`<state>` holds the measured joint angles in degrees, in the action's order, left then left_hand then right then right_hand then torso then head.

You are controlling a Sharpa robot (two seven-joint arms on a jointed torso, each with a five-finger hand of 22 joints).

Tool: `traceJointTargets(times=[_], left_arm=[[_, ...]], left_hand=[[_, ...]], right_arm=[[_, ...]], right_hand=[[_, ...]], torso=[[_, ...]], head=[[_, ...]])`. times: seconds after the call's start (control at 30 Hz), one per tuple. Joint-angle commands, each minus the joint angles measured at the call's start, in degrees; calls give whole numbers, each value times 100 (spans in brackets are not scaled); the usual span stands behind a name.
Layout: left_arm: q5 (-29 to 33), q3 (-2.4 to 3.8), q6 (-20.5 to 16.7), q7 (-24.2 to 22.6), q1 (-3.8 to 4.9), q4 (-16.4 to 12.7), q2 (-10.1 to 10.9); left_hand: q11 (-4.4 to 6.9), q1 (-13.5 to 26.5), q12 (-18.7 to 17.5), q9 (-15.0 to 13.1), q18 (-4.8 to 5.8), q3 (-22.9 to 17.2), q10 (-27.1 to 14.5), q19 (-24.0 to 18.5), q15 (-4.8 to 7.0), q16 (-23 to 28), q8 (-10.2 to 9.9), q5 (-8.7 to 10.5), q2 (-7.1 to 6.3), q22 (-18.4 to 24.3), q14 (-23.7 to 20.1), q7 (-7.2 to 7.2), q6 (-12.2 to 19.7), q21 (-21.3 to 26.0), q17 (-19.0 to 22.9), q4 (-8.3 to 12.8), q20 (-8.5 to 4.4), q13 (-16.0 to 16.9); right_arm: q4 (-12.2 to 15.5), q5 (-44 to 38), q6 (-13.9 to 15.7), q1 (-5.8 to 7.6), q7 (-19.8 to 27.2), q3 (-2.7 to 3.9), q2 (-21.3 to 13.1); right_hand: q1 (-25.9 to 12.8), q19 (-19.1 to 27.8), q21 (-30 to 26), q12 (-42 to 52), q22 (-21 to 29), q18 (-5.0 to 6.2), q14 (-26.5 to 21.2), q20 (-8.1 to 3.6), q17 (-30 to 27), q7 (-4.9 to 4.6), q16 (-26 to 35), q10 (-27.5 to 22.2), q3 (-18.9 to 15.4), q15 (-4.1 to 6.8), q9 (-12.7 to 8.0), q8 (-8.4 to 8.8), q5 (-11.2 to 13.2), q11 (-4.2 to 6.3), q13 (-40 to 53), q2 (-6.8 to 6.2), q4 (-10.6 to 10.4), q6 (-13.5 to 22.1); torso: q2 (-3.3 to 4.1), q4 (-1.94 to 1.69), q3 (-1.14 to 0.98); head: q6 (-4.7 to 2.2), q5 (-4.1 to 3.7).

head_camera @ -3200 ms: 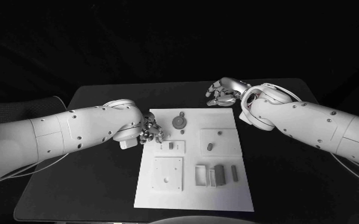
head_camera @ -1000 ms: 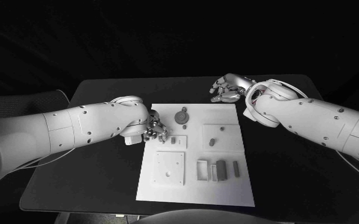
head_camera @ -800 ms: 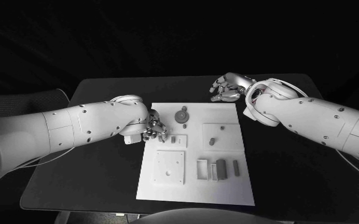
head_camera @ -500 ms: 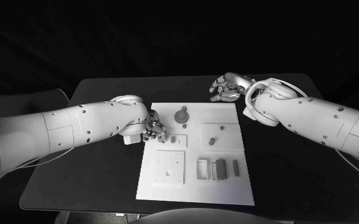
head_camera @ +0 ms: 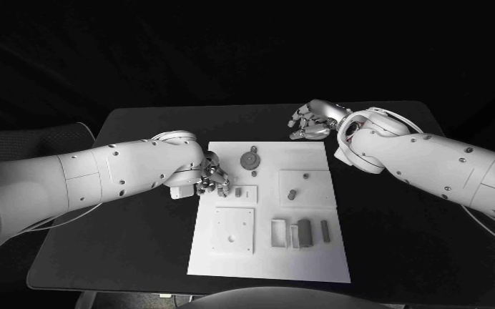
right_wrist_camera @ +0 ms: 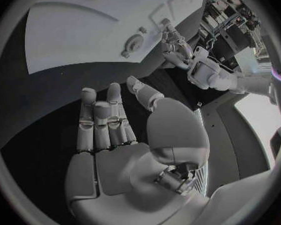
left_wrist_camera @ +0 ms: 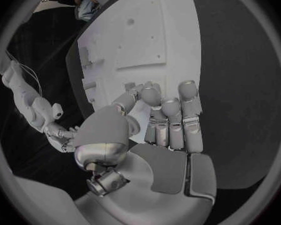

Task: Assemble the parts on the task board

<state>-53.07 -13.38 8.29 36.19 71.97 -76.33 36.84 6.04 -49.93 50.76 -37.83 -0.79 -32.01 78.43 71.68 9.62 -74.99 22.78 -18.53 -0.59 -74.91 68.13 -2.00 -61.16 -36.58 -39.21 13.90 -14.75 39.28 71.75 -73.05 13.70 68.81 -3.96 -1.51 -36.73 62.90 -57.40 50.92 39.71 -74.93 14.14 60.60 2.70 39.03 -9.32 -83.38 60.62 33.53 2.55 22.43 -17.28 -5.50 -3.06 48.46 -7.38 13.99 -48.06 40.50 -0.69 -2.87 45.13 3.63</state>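
Observation:
The white task board (head_camera: 268,259) lies in the middle of the black table. On it are a round grey disc (head_camera: 249,159), an oval grey part (head_camera: 291,195), a small grey part (head_camera: 238,192) and grey bars (head_camera: 305,232). My left hand (head_camera: 214,179) is at the board's left edge, beside the small grey part. In the left wrist view its fingers are curled toward the thumb; whether it holds a piece is unclear. My right hand (head_camera: 312,123) hovers off the board's far right corner, fingers (right_wrist_camera: 103,120) extended, holding nothing.
A white square plate with a hole (head_camera: 233,229) and a white frame (head_camera: 278,233) sit at the board's near end. Black table (head_camera: 124,237) lies bare on both sides of the board. Both white forearms flank the board.

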Motion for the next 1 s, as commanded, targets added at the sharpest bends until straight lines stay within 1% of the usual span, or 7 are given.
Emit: traceJointTargets(times=[0.03, 0.23, 0.37, 0.47, 0.8, 1.0], left_arm=[[-87, -17, 2, 13, -27, 7, -26], [-172, -18, -10, 2, -27, 13, -35], [-172, -18, -21, 0, -30, 25, -47], [-172, -18, -26, 6, -40, 34, -53], [-211, -18, -27, 7, -45, 42, -62], [-237, -18, -16, 8, -49, 46, -67]], left_hand=[[29, -21, 28, -1065, -107, -9, -28, -18, 10, -40, -6, 202, 33, -117, -54, 214, -683, -34, 13, -45, -23, -11], [33, -49, 35, -1078, -111, -26, -24, -17, 13, -47, -9, 217, 54, -117, -51, 219, -692, -39, 16, -36, -26, -14], [34, -87, 40, -1093, -112, -42, -25, -16, 16, -54, -19, 237, 89, -118, -50, 219, -693, -46, 22, -7, -26, -19], [34, -90, 40, -1095, -112, -42, -26, -17, 16, -54, -20, 242, 92, -118, -50, 219, -692, -46, 23, -3, -26, -20], [33, -92, 41, -1099, -111, -41, -27, -18, 16, -55, -24, 247, 101, -118, -51, 218, -692, -48, 25, 1, -25, -22], [33, -94, 42, -1103, -111, -41, -27, -18, 16, -56, -25, 249, 105, -118, -51, 218, -693, -49, 26, 5, -24, -23]], right_arm=[[3, 14, -73, -3, 21, 2, 11], [2, 14, -76, -3, 23, 2, 14], [1, 14, -78, -4, 23, 2, 15], [1, 14, -78, -5, 22, 2, 16], [1, 14, -79, -7, 21, 2, 14], [2, 14, -83, -7, 22, 2, 11]], right_hand=[[-13, 42, -40, -14, -80, 86, -11, 0, 8, -29, 36, -43, -20, 40, -9, 3, -19, -12, -8, 39, -19, 8], [-14, 42, -40, -14, -80, 86, -11, 1, 8, -29, 36, -44, -20, 40, -10, 3, -19, -12, -8, 40, -20, 9], [-15, 42, -40, -14, -80, 86, -11, 1, 8, -29, 36, -44, -21, 40, -10, 3, -19, -12, -8, 40, -21, 9], [-16, 42, -40, -14, -80, 86, -11, 1, 8, -29, 36, -44, -21, 40, -10, 3, -19, -12, -8, 40, -22, 9], [-16, 42, -41, -14, -80, 86, -12, 1, 9, -29, 36, -44, -21, 40, -11, 3, -19, -12, -8, 41, -23, 9], [-17, 42, -41, -13, -80, 86, -11, 1, 9, -29, 36, -44, -21, 40, -12, 3, -19, -12, -9, 41, -23, 10]], torso=[[0, 0, 0], [1, 0, 0], [1, 1, -1], [4, 3, 2], [-2, 1, -6], [0, 2, -4]], head=[[-10, 3], [1, 4], [-6, 1], [-6, -5], [-15, -6], [-11, -6]])
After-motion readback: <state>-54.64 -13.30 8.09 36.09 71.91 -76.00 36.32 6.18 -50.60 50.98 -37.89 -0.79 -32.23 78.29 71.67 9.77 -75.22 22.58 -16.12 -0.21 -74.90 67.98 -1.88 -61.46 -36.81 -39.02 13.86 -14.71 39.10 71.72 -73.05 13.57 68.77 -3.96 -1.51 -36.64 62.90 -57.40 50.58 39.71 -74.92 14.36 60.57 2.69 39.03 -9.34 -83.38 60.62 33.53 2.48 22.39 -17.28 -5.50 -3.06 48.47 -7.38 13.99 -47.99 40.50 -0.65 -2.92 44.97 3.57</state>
